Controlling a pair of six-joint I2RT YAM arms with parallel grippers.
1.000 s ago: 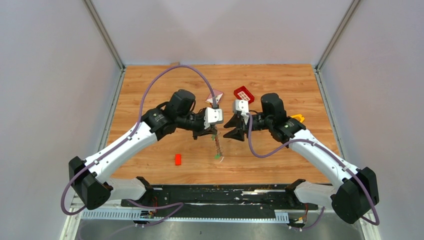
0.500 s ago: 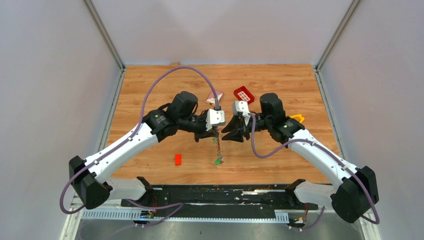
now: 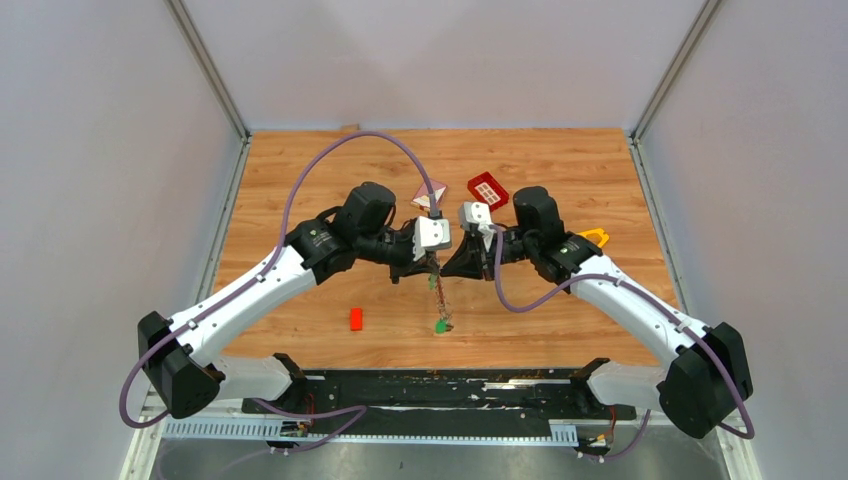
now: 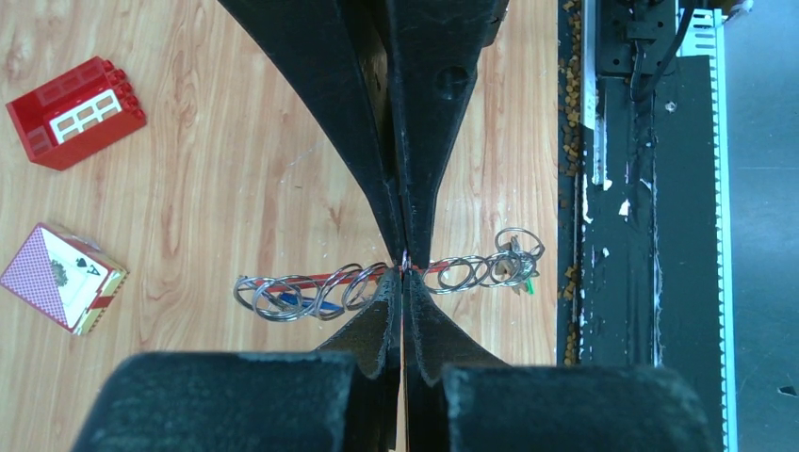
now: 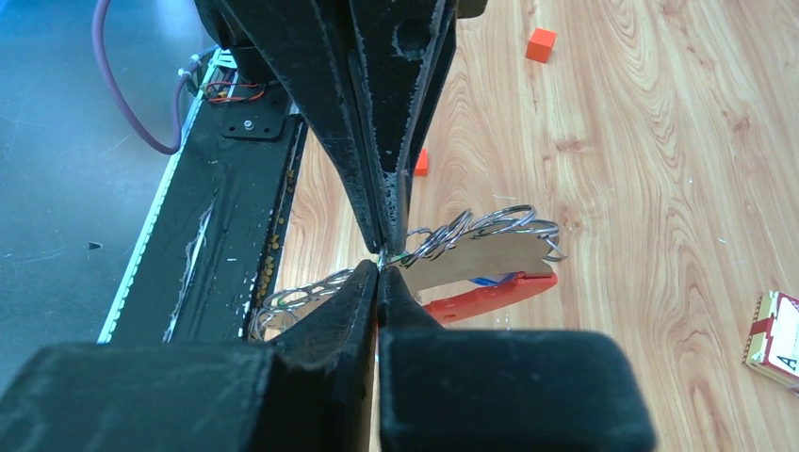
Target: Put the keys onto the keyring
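The keyring [image 3: 436, 298], a chain of silver rings along a red strip, hangs from between the two grippers above the table. A green key [image 3: 437, 325] sits at its low end. In the left wrist view the keyring [image 4: 311, 290] runs across, with a blue key [image 4: 287, 301] among the left rings and the green key [image 4: 529, 285] at the right. My left gripper [image 4: 403, 275] is shut on the chain's middle. My right gripper [image 5: 380, 268] is shut on the same spot, tip to tip with the left one. The red curved piece [image 5: 485, 294] lies under the rings [image 5: 476, 229].
A red gridded block [image 3: 487, 188] and a playing-card box [image 3: 428, 193] lie behind the grippers. A small red block [image 3: 355, 318] sits front left, a yellow piece [image 3: 596, 236] by the right arm, and an orange cube [image 5: 540, 44] further off. The black base rail [image 3: 450, 390] runs along the near edge.
My right gripper has moved left to meet the left gripper and closed on the chain. The left gripper stayed shut on the keyring and shifted slightly right.
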